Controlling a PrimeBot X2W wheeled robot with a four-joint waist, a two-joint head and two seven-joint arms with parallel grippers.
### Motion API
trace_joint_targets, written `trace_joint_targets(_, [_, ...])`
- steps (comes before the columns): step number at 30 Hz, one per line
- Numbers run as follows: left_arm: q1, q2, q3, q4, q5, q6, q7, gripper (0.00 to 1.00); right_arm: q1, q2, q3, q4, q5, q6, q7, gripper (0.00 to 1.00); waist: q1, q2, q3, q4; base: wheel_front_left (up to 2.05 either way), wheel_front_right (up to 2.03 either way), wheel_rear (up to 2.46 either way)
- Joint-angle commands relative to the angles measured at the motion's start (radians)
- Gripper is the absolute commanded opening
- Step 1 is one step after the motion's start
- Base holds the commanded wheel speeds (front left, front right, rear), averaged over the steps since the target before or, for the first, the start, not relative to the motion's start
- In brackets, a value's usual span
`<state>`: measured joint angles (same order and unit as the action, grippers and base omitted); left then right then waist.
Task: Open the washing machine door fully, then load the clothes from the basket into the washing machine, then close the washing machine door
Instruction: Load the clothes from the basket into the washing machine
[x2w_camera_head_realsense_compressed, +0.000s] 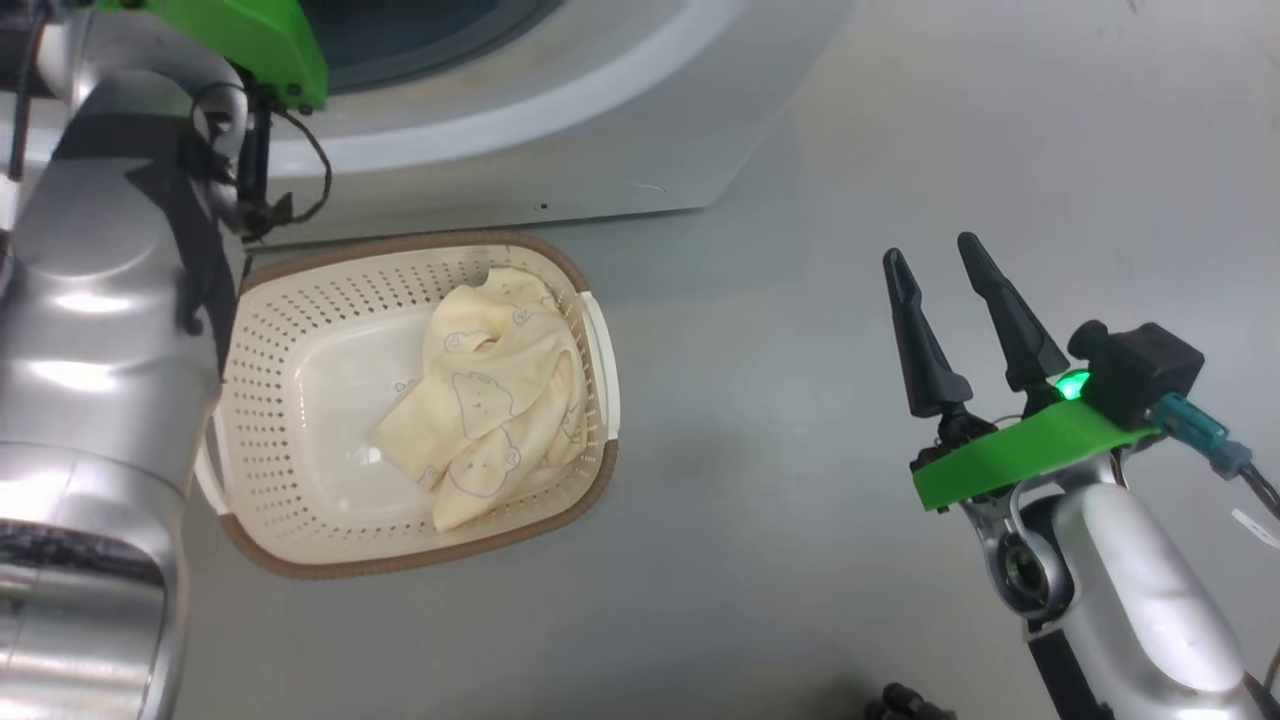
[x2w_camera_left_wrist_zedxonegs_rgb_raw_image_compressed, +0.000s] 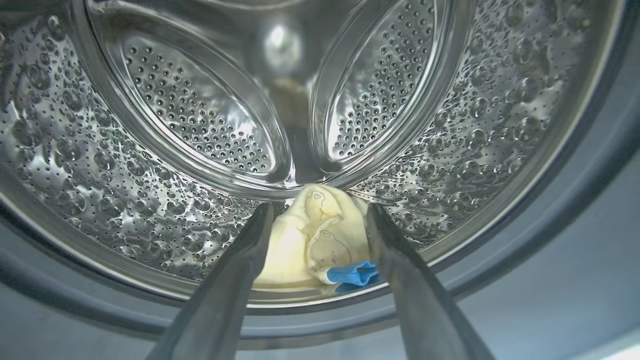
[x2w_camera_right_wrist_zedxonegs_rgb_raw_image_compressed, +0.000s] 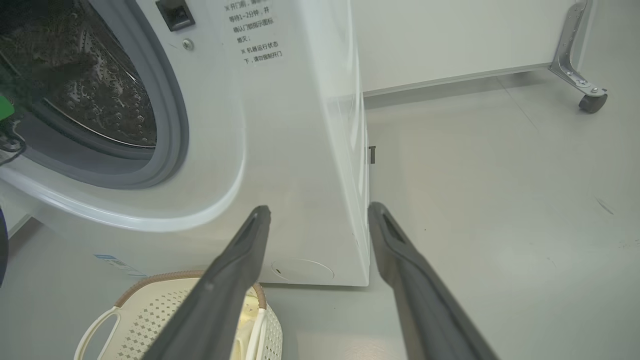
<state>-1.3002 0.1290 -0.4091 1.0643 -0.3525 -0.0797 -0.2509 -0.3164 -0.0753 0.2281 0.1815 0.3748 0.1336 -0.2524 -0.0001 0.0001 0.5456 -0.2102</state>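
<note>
The cream basket (x2w_camera_head_realsense_compressed: 270, 330) sits on the floor in front of the white washing machine (x2w_camera_head_realsense_compressed: 560, 150), with pale yellow clothes (x2w_camera_head_realsense_compressed: 490, 400) heaped in its right half. My left arm (x2w_camera_head_realsense_compressed: 100, 300) reaches up into the machine's opening. There my left gripper (x2w_camera_left_wrist_zedxonegs_rgb_raw_image_compressed: 320, 212) stands open inside the steel drum (x2w_camera_left_wrist_zedxonegs_rgb_raw_image_compressed: 150, 165). A yellow garment with a blue patch (x2w_camera_left_wrist_zedxonegs_rgb_raw_image_compressed: 310, 240) lies on the drum's bottom just beyond its fingertips, apart from them. My right gripper (x2w_camera_head_realsense_compressed: 930, 248) hangs open over bare floor to the right of the basket, holding nothing. The washing machine door is out of view.
The machine's grey gasket (x2w_camera_right_wrist_zedxonegs_rgb_raw_image_compressed: 170, 125) rings the opening, and the basket (x2w_camera_right_wrist_zedxonegs_rgb_raw_image_compressed: 150, 310) stands just below it. A metal bracket with a caster wheel (x2w_camera_right_wrist_zedxonegs_rgb_raw_image_compressed: 592, 100) stands by the far wall. Grey floor (x2w_camera_head_realsense_compressed: 800, 500) spreads to the right of the basket.
</note>
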Motion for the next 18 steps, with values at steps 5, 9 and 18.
trace_joint_targets(5, [0.114, 0.018, 0.049, -0.148, -0.013, 0.006, -0.011, 1.0, 0.049, -0.028, -0.005, -0.03, -0.017, -0.003, -0.009, 1.0, 0.0001, -0.0001, -0.107, 0.063, 0.0, 0.0, 0.0])
trace_joint_targets(9, [0.227, 0.022, 0.074, -0.234, -0.02, 0.008, -0.011, 1.0, 0.078, -0.041, -0.015, -0.033, -0.022, -0.003, -0.009, 1.0, 0.0001, -0.0001, -0.17, 0.089, 0.0, 0.0, 0.0])
trace_joint_targets(18, [0.47, 0.053, 0.132, -0.433, -0.017, 0.039, -0.011, 1.0, 0.15, -0.066, -0.031, -0.047, -0.027, -0.003, -0.009, 1.0, 0.0001, -0.0001, -0.293, 0.133, 0.0, 0.0, 0.0])
